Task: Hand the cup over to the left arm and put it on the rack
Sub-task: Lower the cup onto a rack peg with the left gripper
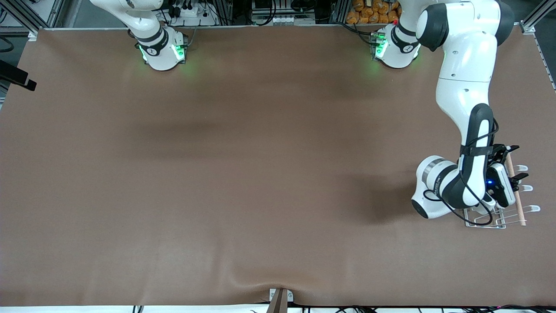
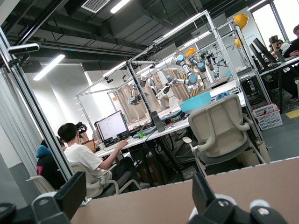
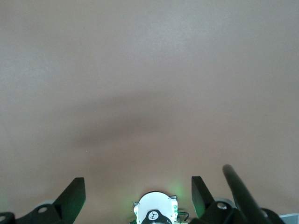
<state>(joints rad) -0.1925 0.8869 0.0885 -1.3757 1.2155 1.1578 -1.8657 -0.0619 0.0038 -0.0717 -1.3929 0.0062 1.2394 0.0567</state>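
Placement seemingly done: left hand (image 1: 517, 163) apart, empty over rack (image 1: 532, 208) low in frame, right hand (image 3: 138, 186) apart, waiting over desk (image 3: 149, 70); next, lift clear.

Left pincer (image 1: 517, 163) spread, arm bent low; right pincer (image 3: 138, 193) spread, arm waiting

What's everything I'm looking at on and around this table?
Table: one, brown cover, spans the front view.
Rack: one, white wire with a light wooden rod, at the left arm's end of the table, partly under the arm.
Cup: none visible in any view.
Office chairs: several, beige, off the table, in the left wrist view.
People: several, one in a white shirt, at a monitor.
Left gripper: black, open, over the rack.
Right gripper: black, open, above bare table; arm waits.
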